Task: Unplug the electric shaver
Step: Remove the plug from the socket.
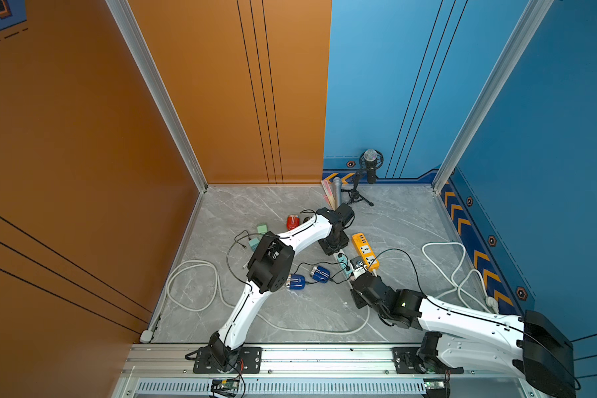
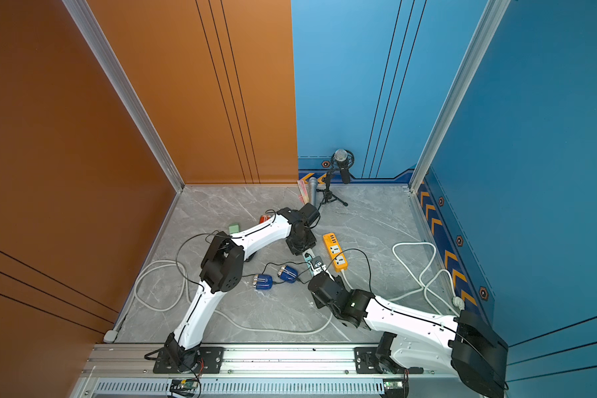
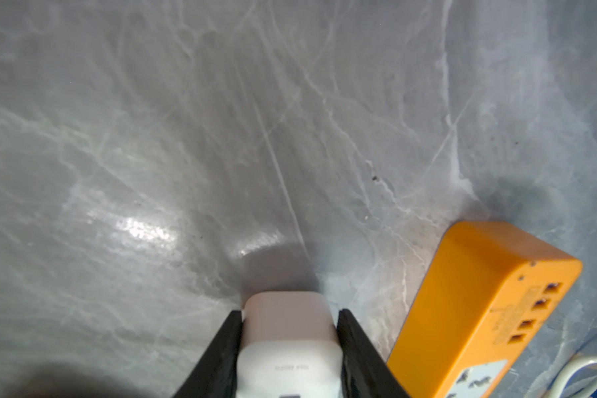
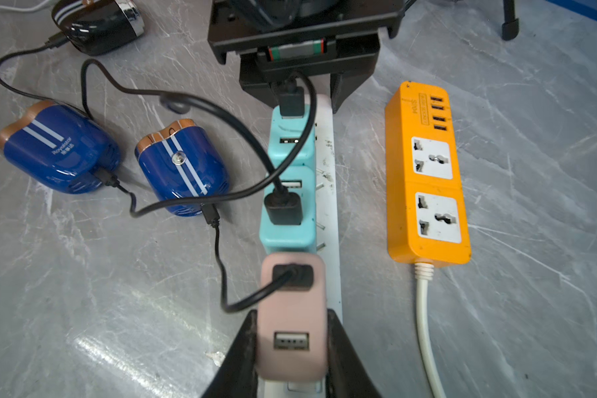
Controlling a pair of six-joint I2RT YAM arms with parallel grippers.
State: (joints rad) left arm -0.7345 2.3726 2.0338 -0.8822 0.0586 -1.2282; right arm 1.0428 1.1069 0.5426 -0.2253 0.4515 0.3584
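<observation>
Two blue shavers (image 4: 58, 148) (image 4: 183, 169) and one black shaver (image 4: 97, 24) lie near the right pincer (image 4: 292, 315). Beside it: three chargers (image 4: 290, 151) (image 4: 286, 237) (image 4: 290, 358), two power strips (image 4: 328, 193) (image 4: 397, 172).

The left arm (image 1: 242, 310) rises from its base at the lower centre of a top view, folds at a black elbow and reaches toward mid-frame, wrist bent downward. Its pincer (image 3: 290, 312) is clamped, black fingers (image 3: 221, 344) pressed on both sides of a white power strip (image 3: 288, 337). The right arm (image 1: 462, 318) stretches low from the lower right; its pincer (image 4: 290, 315) grips a pink adapter (image 4: 290, 296).
</observation>
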